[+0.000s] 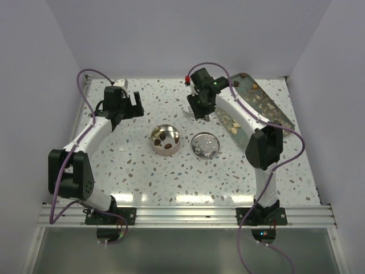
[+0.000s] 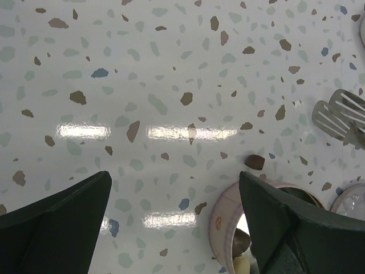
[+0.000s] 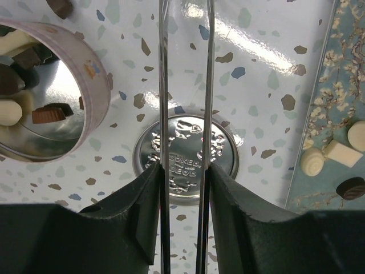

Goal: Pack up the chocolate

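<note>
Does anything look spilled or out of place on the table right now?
Yes. One dark chocolate lies loose on the tabletop just outside the tin, not inside it or on the tray. Nothing else stands out.

Chocolate (image 3: 45, 114): dark and cream lumps, several inside the round tin (image 3: 97, 80), others on the tray (image 3: 328, 74) to my right, one loose beside the tin.

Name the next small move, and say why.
Probably swing the right claw, shut on the thin metal tongs, rightward to the flowered blue tray and lower the tips over a piece of chocolate there. The tongs' slotted ends look empty in the left wrist view, the round metal tin holds only a few pieces, and more wait on the tray.
</note>
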Robot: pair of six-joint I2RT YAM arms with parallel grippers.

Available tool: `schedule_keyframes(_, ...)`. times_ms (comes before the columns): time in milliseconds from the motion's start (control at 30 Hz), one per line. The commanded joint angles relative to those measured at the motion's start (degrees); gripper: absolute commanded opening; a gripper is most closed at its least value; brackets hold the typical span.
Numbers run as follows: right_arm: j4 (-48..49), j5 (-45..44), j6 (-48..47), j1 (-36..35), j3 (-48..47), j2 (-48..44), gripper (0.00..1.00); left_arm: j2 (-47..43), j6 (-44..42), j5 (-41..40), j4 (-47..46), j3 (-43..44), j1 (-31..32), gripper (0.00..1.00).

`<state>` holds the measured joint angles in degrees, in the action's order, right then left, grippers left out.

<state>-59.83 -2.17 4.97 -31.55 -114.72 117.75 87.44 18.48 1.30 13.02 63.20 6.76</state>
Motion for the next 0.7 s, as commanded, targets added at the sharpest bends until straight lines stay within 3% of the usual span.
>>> schedule_keyframes(0, 1.1, 0.1, 0.2, 0.0, -2.0, -2.6, 0.4, 0.4, 0.1, 0.6, -0.4, 2.3, -0.4, 1.0)
schedule_keyframes(267, 0.2, 0.1, 0.1, -0.1, -3.3, -2.9, 0.4, -0.1, -0.7, -0.9, 0.6, 0.1, 0.6, 1.0)
schedule_keyframes(667, -1.5, 0.9, 0.0, -0.2, -7.5, -2.1, 0.4, -1.0, 4.6, -5.6, 5.2, -6.5, 8.8, 0.99)
